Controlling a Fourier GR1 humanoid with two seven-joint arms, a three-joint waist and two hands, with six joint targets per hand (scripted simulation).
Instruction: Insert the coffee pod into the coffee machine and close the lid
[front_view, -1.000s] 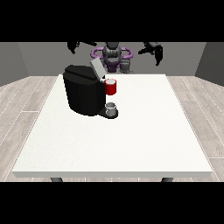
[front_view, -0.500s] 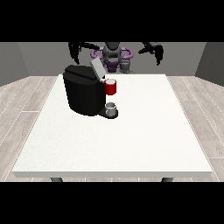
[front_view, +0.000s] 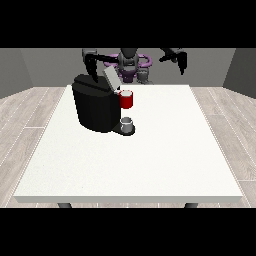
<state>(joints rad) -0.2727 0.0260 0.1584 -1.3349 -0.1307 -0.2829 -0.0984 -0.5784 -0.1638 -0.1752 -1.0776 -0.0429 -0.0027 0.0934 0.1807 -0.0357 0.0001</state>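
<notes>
Pod near far table edge, between the hands; likely light, stiff, small, so pinch its sides. Fingers: cannot tell. Machine lid up.

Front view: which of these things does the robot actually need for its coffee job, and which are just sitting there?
For the job:
- black coffee machine, lid raised
- hand at the view's left
- hand at the view's right
- red thing at the machine

Just there:
- grey thing on the machine's base
- white table
</notes>
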